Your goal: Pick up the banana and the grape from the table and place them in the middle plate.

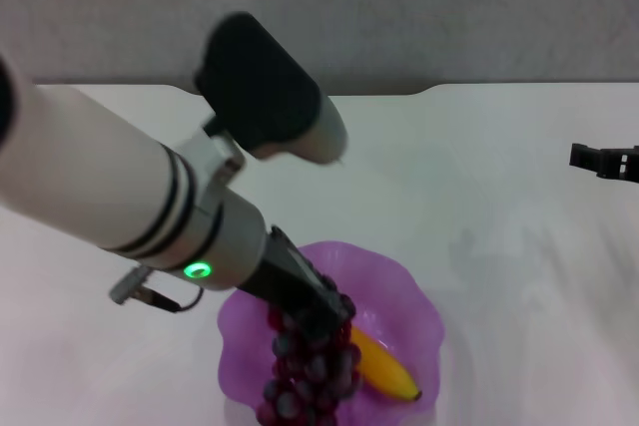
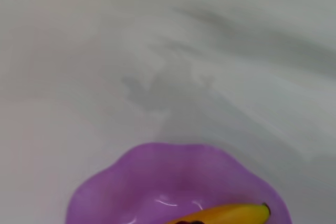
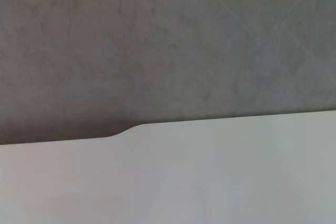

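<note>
Head view shows the left gripper (image 1: pixel 318 314) low over the middle plate (image 1: pixel 399 281), with its dark fingers at the top of the grape (image 1: pixel 310 371); the bunch hangs or lies below them, over the near-left part of the plate. Whether the fingers are clamped on the stem or already loosened I cannot tell, because the grapes hide the tips. The banana (image 1: pixel 384 366) is already inside the plate, just beside the grape on its right side and touching it or nearly so, with the dark tip toward the near rim. In the left wrist view the banana (image 2: pixel 231 214) and the purple plate (image 2: pixel 157 171) appear at the edge, on the white table (image 2: pixel 157 51). The right gripper (image 1: pixel 604 160) is parked well apart at the right edge of the table, and its fingers look parted. I judge that the task is in its last step, the placing of the grape. The next move asks that the left fingers let go only when the bunch rests fully inside the wavy rim, and then that the arm rises straight so that no grape is dragged out.
</note>
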Available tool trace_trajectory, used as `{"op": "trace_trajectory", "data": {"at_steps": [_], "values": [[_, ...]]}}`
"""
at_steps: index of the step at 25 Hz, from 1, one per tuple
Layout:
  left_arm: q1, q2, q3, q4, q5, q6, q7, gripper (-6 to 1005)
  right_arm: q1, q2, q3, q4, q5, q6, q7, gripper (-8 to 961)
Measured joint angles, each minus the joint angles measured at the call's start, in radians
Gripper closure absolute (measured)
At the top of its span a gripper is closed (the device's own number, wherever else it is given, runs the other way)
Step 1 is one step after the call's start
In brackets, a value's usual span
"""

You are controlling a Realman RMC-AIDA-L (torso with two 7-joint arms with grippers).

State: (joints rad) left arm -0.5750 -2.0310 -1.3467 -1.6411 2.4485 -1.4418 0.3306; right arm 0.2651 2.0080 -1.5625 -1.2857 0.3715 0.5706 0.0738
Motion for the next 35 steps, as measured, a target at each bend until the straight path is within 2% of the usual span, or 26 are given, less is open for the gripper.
{"op": "trace_trajectory", "data": {"at_steps": [7, 13, 22, 25, 35], "values": [[-0.07, -0.001, 0.079, 0.162, -0.004, 0.108, 0.0, 771, 0.008, -0.001, -0.004, 0.003, -0.003, 0.0, 0.0, 103], [-0.059, 0.0, 0.076, 0.182, 0.004, 0.188, 0.003, 773, 0.011, -0.001, -0.004, 0.012, -0.003, 0.0, 0.001, 102], [-0.041, 0.002, 0.03, 0.21, 0.033, 0.233, -0.002, 776, 0.013, 0.0, -0.004, 0.015, -0.003, 0.0, 0.002, 103], [-0.029, 0.002, 0.014, 0.207, 0.03, 0.244, -0.002, 749, 0.013, 0.0, -0.004, 0.015, -0.003, 0.0, 0.003, 103], [-0.012, 0.003, 0.005, 0.182, 0.024, 0.238, -0.001, 318, 0.013, 0.0, -0.004, 0.02, -0.003, 0.002, 0.003, 103]]}}
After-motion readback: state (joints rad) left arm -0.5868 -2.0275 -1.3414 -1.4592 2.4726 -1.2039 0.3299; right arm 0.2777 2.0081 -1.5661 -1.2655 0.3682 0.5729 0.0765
